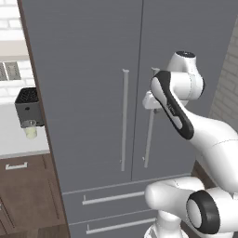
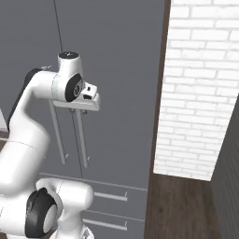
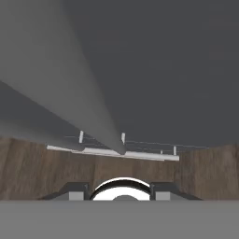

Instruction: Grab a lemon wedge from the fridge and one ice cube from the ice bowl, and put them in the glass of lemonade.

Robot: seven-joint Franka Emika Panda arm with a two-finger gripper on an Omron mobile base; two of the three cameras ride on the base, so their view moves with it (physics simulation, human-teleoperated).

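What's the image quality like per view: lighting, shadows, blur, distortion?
Left base view: flat even light, sharp, no glare on the fridge; the glass of lemonade is small but legible. Right base view: equally sharp; faint shadows beside the bar handles, brick wall bright. Hand view: one handle looms large, soft-edged and stretched by perspective; pincer fingers crisp.

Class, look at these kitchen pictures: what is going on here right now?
The white robot arm has brought its hand up to the right door's vertical bar handle on the grey fridge. Both doors are shut, so no lemon wedge has been fetched. The glass of lemonade waits on the counter to the left, in front of a dark toaster.
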